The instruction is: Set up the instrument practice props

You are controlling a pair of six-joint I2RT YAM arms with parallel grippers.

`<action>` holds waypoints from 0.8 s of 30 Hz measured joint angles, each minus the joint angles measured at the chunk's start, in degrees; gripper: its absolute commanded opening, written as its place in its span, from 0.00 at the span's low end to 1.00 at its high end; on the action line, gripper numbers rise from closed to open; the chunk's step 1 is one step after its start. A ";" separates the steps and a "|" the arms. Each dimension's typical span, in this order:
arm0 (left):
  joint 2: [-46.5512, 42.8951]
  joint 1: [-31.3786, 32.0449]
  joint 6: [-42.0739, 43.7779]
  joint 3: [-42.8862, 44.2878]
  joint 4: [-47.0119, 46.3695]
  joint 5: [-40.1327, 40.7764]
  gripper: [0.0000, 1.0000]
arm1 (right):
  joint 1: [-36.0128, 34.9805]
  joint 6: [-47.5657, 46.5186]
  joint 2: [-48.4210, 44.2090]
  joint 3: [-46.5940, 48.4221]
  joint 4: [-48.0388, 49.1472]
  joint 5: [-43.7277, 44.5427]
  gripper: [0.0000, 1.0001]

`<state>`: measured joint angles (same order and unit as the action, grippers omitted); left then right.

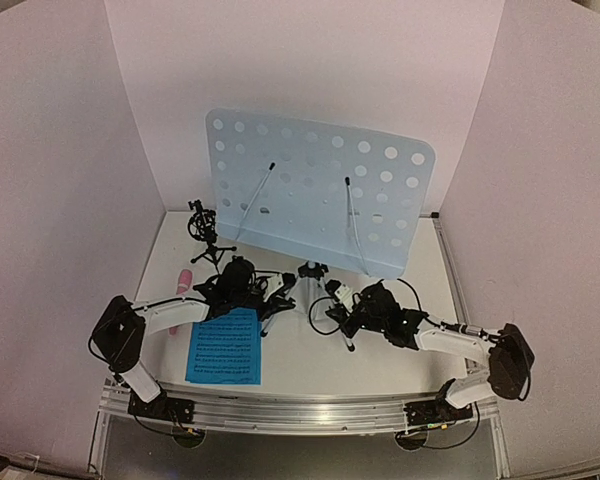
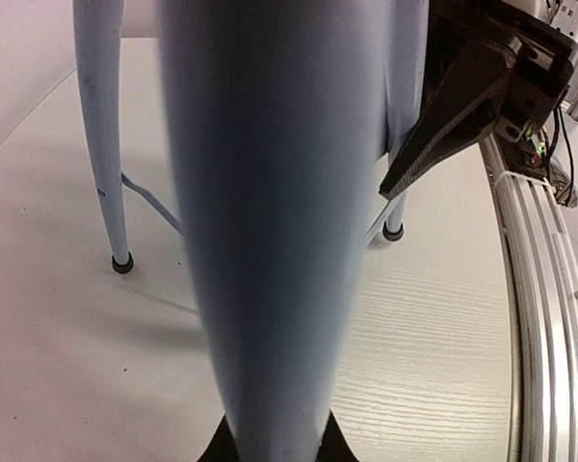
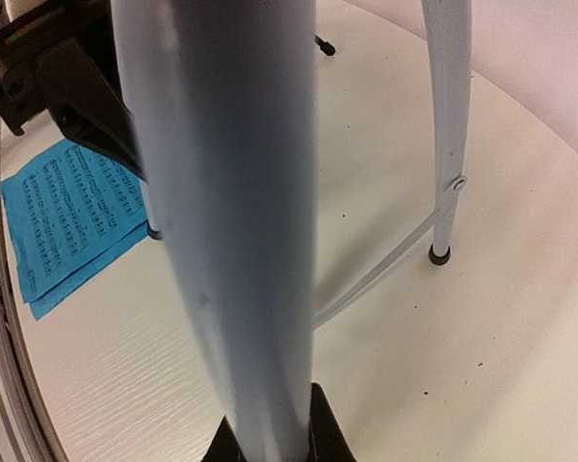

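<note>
Music stand (image 1: 320, 190): the left pincer (image 2: 275, 445) is closed tight on one pale tripod leg (image 2: 270, 241), and the right pincer (image 3: 270, 438) on another leg. The stand is at mid-worktop (image 1: 400, 350), its broad panel nearer the far edge. It is probably light but top-heavy, with smooth, slippery tubes, so grip low on the legs, both sides together. The sheet music (image 1: 225, 347) lies by the near-left corner.

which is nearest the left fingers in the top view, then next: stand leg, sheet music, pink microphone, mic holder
1. stand leg, in the left fingers
2. sheet music, just on the near side
3. pink microphone, left, and mic holder, back left: too close to call
</note>
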<state>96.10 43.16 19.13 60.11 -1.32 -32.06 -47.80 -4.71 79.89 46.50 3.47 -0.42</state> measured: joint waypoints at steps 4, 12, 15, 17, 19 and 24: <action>-0.05 0.63 -0.14 0.53 1.90 -0.89 0.00 | 1.01 -0.88 -3.12 -1.78 -1.71 -2.43 0.00; -0.03 2.14 -0.07 0.85 2.53 0.15 0.00 | 2.18 -2.50 -3.78 -2.69 -2.86 -4.76 0.00; 0.08 2.47 0.00 1.08 2.88 1.38 0.00 | 2.51 -3.25 -2.89 -2.86 -1.94 -4.76 0.00; 0.10 2.50 0.11 1.08 2.86 1.69 0.01 | 2.74 -3.75 -2.68 -3.22 -1.08 -4.91 0.00; 0.11 2.51 0.12 1.07 2.80 1.75 0.07 | 2.96 -4.14 -2.53 -3.38 -0.47 -5.08 0.00; 0.08 2.41 0.30 0.26 1.35 1.86 0.40 | 3.36 -4.85 -2.22 -3.39 0.00 -5.68 0.00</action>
<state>96.18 45.57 19.43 60.36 0.04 -30.21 -44.45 -9.56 77.67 43.11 3.46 -6.10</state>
